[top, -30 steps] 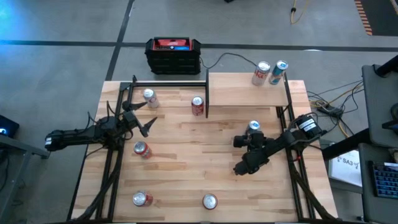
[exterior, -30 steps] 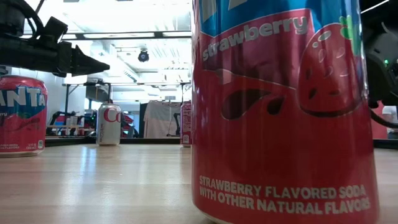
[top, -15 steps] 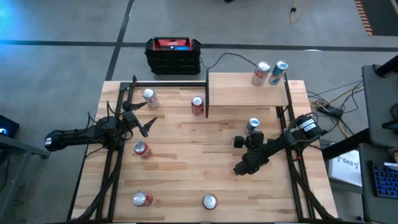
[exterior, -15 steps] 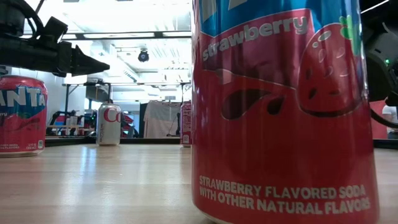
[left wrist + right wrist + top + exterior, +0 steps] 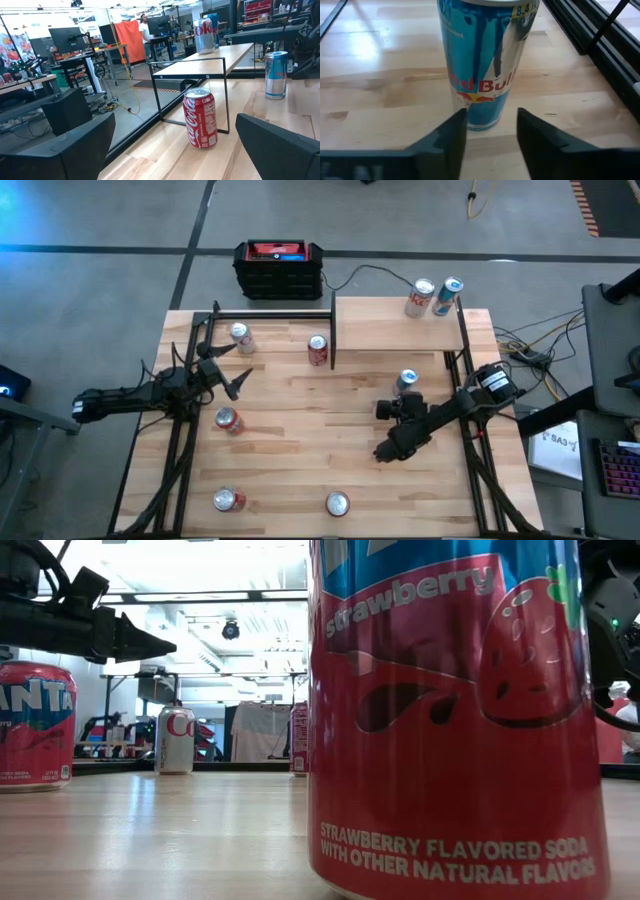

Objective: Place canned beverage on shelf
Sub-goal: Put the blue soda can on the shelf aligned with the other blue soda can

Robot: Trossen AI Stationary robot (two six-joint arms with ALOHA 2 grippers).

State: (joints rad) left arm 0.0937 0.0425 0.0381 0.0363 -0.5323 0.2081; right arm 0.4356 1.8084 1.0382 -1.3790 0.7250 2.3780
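High view: right end effector (image 5: pixel 400 397) sits at desk (image 5: pixel 300 470) center-right, with the Red Bull can (image 5: pixel 407 381) just beside it at its 12 o'clock. The can stands upright on the desk, below the shelf (image 5: pixel 390 325), which sits at the desk's 1 o'clock corner and carries two cans (image 5: pixel 432 298). Left end effector (image 5: pixel 222 370) hovers at the desk's 9 o'clock side, released, fingers spread wide, nothing between them. Red Coke can (image 5: pixel 318 350) stands at its 2 o'clock, silver can (image 5: pixel 240 337) at its 12 o'clock, and another red can (image 5: pixel 228 420) at its 6 o'clock.

Low view: strawberry soda can (image 5: pixel 455 720) fills the foreground. Left end effector (image 5: pixel 140 643) shows at 10 o'clock above the desk; a Fanta can (image 5: pixel 35 725) stands at the left edge.

Left wrist view: Coke can (image 5: pixel 201 118) upright, ahead of the spread fingers (image 5: pixel 280 145), apart from them. Shelf (image 5: pixel 210 62) is behind it with cans on top; Red Bull can (image 5: pixel 276 74) is on the desk further off.

Right wrist view: Red Bull can (image 5: pixel 487 60) upright right ahead of the fingers (image 5: pixel 445 145). The fingers stand partly apart and short of the can, not gripping it; whether the tips touch its base, cannot tell.
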